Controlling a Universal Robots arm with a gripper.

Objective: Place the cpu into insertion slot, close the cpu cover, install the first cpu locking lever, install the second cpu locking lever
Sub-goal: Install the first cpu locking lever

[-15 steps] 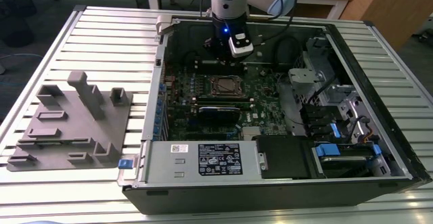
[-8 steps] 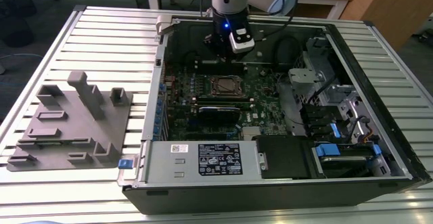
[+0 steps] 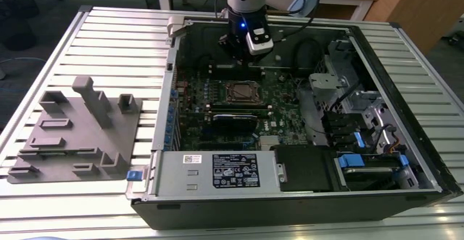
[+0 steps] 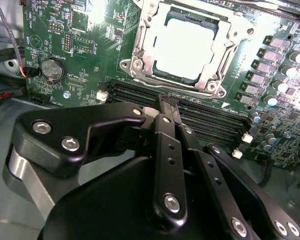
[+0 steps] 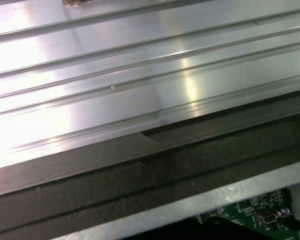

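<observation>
The cpu (image 4: 187, 47) lies flat in the insertion slot on the green board, its silvery top facing up. The cpu cover (image 4: 141, 50), a silver metal frame, lies down around the chip. My gripper (image 4: 167, 102) hovers above the long memory slots just beside the socket, black fingers pressed together and nothing between them. In the exterior view the gripper (image 3: 243, 60) hangs inside the open computer case, just behind the socket with its cpu cover (image 3: 243, 92). I cannot tell how the locking levers stand.
A black card (image 3: 233, 121) and a labelled grey metal box (image 3: 217, 169) sit in front of the socket. Cables and drive bays (image 3: 362, 120) fill the exterior view's right. A grey fixture plate (image 3: 76, 134) lies on the slatted table (image 5: 140, 75). A coin battery (image 4: 52, 70) sits on the board.
</observation>
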